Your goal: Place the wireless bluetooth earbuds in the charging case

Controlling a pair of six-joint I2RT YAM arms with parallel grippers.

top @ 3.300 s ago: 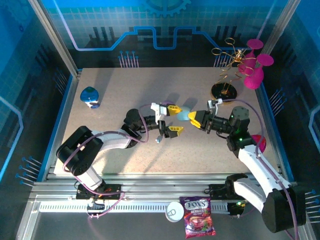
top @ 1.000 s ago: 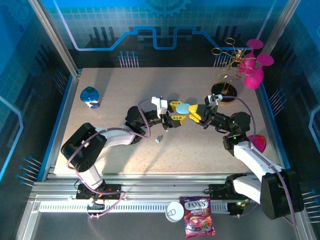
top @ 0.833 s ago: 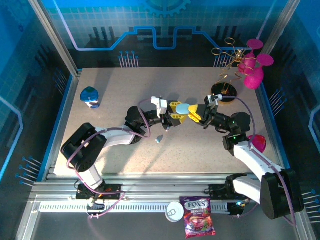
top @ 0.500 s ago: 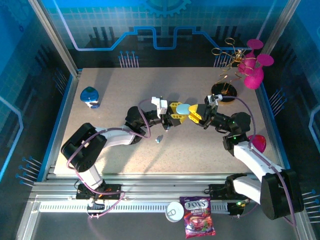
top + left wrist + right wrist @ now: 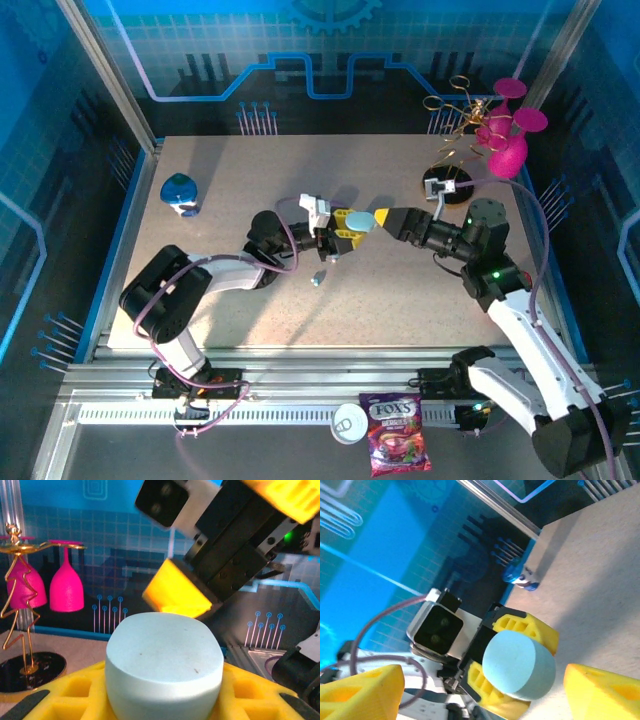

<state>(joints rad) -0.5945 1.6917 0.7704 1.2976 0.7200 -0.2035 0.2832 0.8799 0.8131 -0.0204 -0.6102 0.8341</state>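
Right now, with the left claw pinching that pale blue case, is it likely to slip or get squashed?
The pale blue case looks smooth and rounded, so it could probably squirm out of the left claw if the grip loosens. Its shell seems rigid, unlikely to flex. The waffled yellow pads likely help friction.

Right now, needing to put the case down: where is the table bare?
Bare: the far strip of the table between blue case and glass stand; the near middle between both arms. Crowded centre: left hand gripping the pale case, right hand, loose earbud.
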